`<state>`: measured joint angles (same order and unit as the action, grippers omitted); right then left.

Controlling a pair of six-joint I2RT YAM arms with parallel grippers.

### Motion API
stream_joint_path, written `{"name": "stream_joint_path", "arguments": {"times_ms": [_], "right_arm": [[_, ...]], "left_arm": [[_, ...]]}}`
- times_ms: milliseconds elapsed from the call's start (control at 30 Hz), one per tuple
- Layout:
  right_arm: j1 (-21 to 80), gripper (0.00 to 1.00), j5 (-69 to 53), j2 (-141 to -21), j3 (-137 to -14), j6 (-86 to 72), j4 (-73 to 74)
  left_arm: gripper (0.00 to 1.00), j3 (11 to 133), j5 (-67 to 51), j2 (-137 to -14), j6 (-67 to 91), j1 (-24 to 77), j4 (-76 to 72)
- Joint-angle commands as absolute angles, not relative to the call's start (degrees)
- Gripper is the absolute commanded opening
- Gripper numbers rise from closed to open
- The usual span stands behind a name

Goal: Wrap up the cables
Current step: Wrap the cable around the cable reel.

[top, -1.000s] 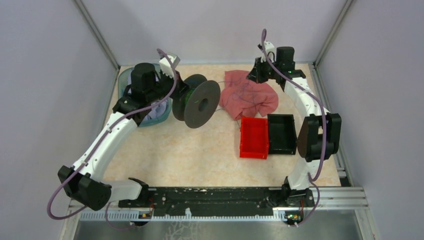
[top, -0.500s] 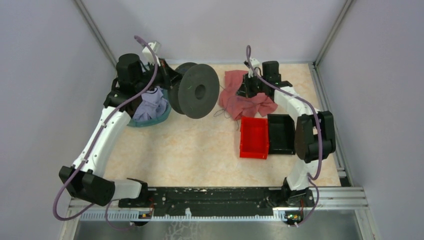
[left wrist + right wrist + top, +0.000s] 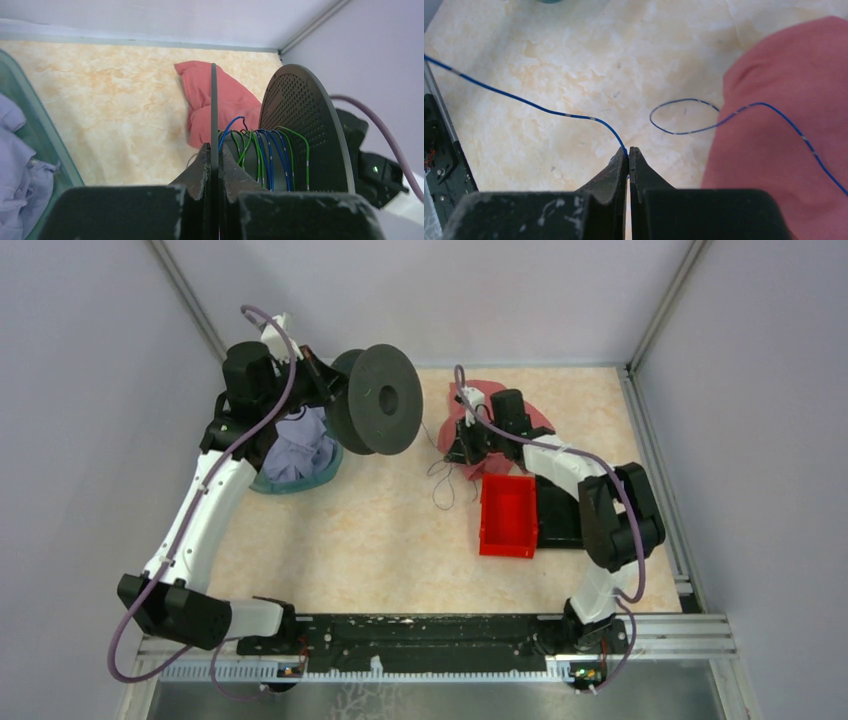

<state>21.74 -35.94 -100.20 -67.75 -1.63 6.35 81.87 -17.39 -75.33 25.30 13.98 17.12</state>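
The cables show as one very thin blue wire [image 3: 524,101] with pale marks; it runs from the left over the marbled table into my right gripper [image 3: 628,151], which is shut on it. Beyond the tips it curls in a loop and crosses a red cloth [image 3: 784,125]. From above, loose dark loops [image 3: 445,483] hang below the right gripper [image 3: 461,448]. My left gripper [image 3: 214,147] is shut on the thin edge of one flange of the black spool [image 3: 385,400] and holds it off the table at the far left. Blue and green windings [image 3: 260,155] sit on its core.
A teal bowl [image 3: 290,485] with a lavender cloth [image 3: 300,450] stands under the left arm. A red bin [image 3: 505,548] and a black bin [image 3: 560,535] sit side by side by the right forearm. The red cloth [image 3: 535,420] lies at the back, and walls close three sides.
The left arm has raised the spool and carried it back and left. The right gripper has come left and nearer, from the back wall to the cloth's left edge, and the wire trails with it.
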Motion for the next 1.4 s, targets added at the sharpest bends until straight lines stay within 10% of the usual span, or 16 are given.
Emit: {"name": "stream_joint_path", "arguments": {"times_ms": [0, 900, 1367], "right_arm": [[24.86, 0.0, -37.39, -95.49, -66.05, -1.57, 0.17], [37.97, 0.0, -48.18, -94.01, -88.03, 2.69, 17.81], [37.9, 0.0, -33.7, -94.23, -102.97, 4.63, 27.5]], "left_arm": [[0.0, 84.81, -8.89, -75.6, 30.01, 13.8, 15.85], [0.0, 79.3, 22.74, -78.06, 15.59, 22.94, 10.19], [0.0, 73.72, 29.0, -77.19, 0.98, 29.47, 2.8]]}}
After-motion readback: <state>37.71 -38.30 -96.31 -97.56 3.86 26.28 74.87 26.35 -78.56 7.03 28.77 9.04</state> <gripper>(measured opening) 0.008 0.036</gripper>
